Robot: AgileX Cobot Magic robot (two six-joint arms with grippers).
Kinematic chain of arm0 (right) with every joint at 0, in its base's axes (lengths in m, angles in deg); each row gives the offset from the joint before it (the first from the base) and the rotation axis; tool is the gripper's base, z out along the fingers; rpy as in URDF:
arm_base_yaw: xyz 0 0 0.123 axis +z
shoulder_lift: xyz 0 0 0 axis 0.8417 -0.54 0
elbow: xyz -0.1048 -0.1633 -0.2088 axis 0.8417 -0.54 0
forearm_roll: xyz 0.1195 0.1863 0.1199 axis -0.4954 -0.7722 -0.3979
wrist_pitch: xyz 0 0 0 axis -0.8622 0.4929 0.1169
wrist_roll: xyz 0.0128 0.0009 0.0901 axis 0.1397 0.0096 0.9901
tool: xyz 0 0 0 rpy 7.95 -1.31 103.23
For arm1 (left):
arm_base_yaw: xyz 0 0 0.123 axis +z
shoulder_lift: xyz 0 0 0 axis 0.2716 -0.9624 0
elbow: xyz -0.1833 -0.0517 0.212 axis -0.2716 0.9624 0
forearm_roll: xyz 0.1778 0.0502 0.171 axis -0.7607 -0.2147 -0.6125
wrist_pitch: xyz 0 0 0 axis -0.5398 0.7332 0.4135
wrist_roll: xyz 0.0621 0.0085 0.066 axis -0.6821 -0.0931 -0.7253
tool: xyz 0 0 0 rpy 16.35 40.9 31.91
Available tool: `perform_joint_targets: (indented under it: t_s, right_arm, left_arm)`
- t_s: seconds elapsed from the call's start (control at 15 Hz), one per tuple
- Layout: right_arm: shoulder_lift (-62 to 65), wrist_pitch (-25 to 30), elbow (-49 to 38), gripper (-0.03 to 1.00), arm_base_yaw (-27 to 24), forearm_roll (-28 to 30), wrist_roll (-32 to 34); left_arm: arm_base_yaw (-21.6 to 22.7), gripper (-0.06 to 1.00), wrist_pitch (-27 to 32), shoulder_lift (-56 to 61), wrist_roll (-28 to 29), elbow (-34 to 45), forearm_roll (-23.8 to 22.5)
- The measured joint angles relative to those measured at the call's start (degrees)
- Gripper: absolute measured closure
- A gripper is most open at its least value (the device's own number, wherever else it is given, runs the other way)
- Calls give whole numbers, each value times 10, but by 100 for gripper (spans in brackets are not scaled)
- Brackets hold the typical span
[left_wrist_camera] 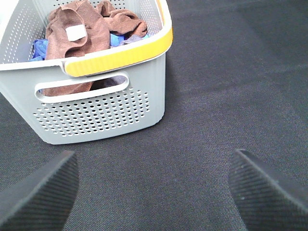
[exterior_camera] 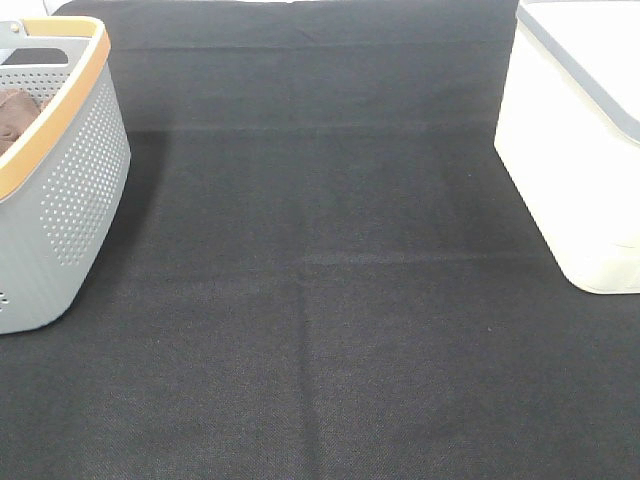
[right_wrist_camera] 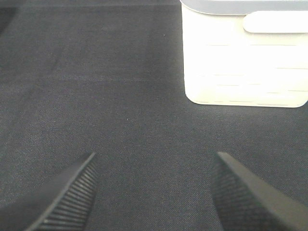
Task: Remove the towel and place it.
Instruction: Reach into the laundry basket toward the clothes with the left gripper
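The towel [left_wrist_camera: 72, 33], reddish-brown with a small white tag, lies crumpled in the grey perforated basket [left_wrist_camera: 96, 113], draped toward its near wall. The basket [exterior_camera: 70, 190] stands at the table's far left in the high view. A bit of brown cloth [exterior_camera: 14, 115] shows inside it there; I cannot tell which cloth it is. My left gripper [left_wrist_camera: 153, 185] is open and empty, above the black mat in front of the basket. My right gripper [right_wrist_camera: 155, 185] is open and empty over the mat, short of the white box. Neither gripper shows in the high view.
A second bunched brown cloth [left_wrist_camera: 122, 21] and a blue cloth [left_wrist_camera: 41, 49] lie in the basket beside the towel. A white lidded box [exterior_camera: 575, 150] stands at the right, also in the right wrist view [right_wrist_camera: 243, 62]. A black mat [exterior_camera: 320, 300] covers the table.
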Motion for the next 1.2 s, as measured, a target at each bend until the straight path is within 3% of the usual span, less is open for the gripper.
perform_joint_targets:
  t_s: [1.2]
  right_arm:
    - [0, 0, 0, 33, 0, 0, 0]
  left_arm:
    - [0, 13, -1, 0, 4, -2, 0]
